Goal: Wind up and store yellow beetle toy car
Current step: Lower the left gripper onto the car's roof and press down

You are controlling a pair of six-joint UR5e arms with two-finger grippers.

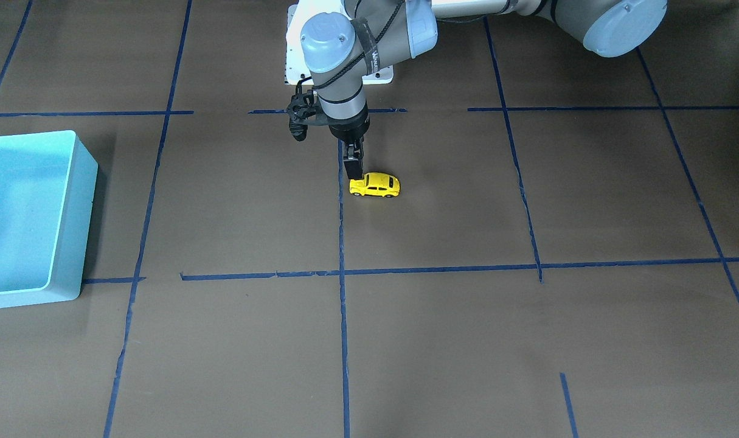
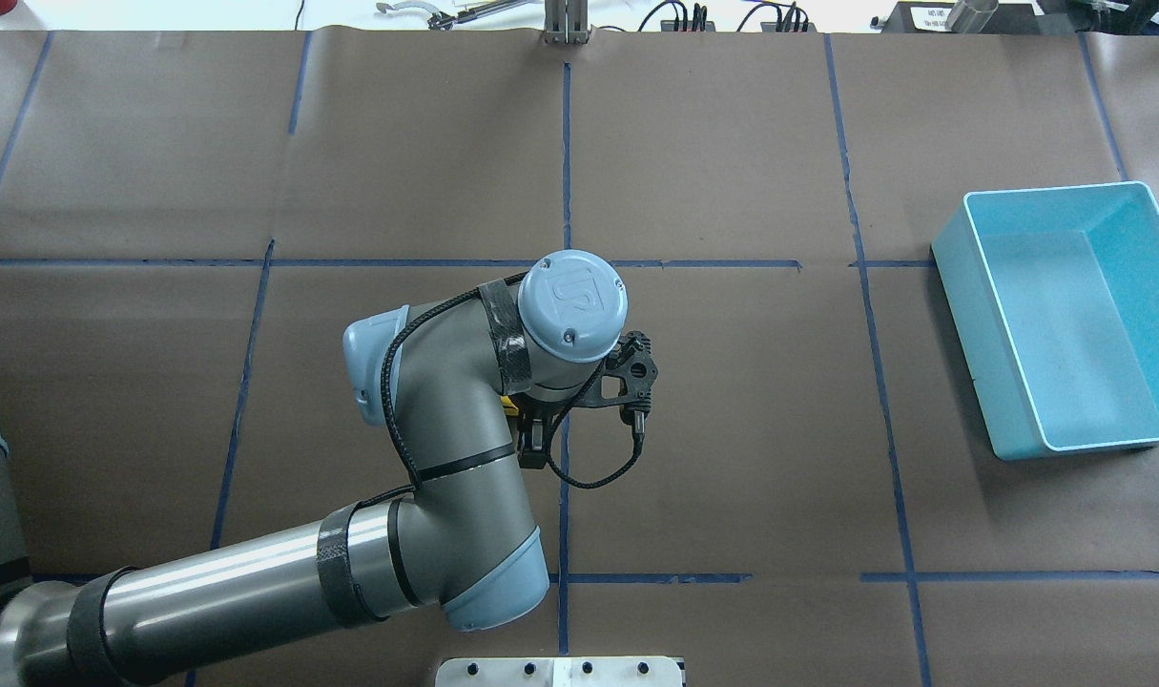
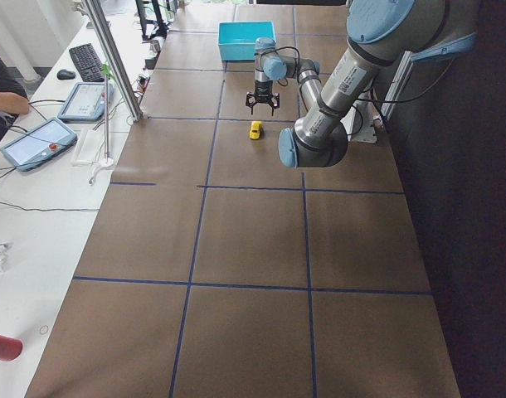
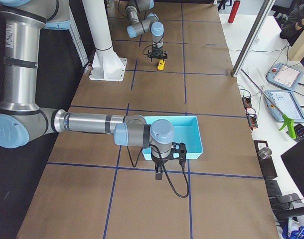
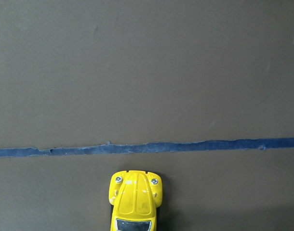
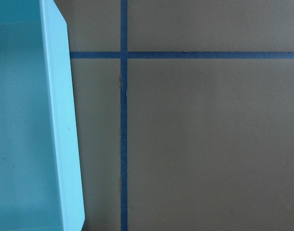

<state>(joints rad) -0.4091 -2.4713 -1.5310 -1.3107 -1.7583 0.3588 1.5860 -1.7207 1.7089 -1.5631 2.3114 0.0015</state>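
Note:
The yellow beetle toy car stands on its wheels on the brown table near a blue tape line. My left gripper points straight down at the car's left end as the front-facing view shows it. Its fingers are seen edge-on, but they are open. From overhead the arm hides the car except a yellow sliver. The left wrist view shows the car's hood at the bottom edge. My right gripper hangs beside the light blue bin; I cannot tell its state.
The light blue bin sits at the table's right end, open side up, nothing in it; its rim also shows in the right wrist view. A white base plate is behind the left gripper. Blue tape lines cross the table.

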